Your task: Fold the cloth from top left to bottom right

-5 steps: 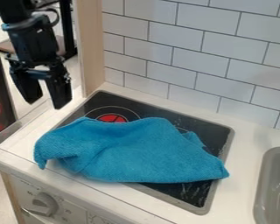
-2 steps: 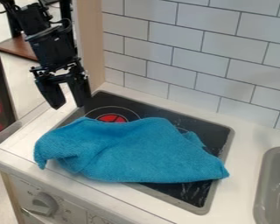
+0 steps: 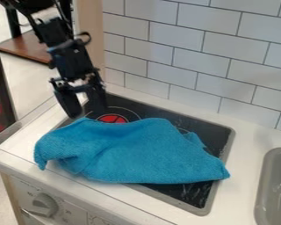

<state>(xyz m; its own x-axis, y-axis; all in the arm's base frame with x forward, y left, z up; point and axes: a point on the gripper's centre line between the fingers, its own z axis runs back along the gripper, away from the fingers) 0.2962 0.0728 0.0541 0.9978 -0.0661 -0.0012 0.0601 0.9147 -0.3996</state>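
One cloth (image 3: 145,151), crosswise, pointed rightward.

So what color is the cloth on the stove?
The cloth is bright blue all over, best seen in the camera view.

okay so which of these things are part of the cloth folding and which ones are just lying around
Part of the job:
- rumpled blue fabric cloth
- black two-finger end effector

Just there:
- black flat stovetop, under the cloth
- grey rounded sink
- white round knob
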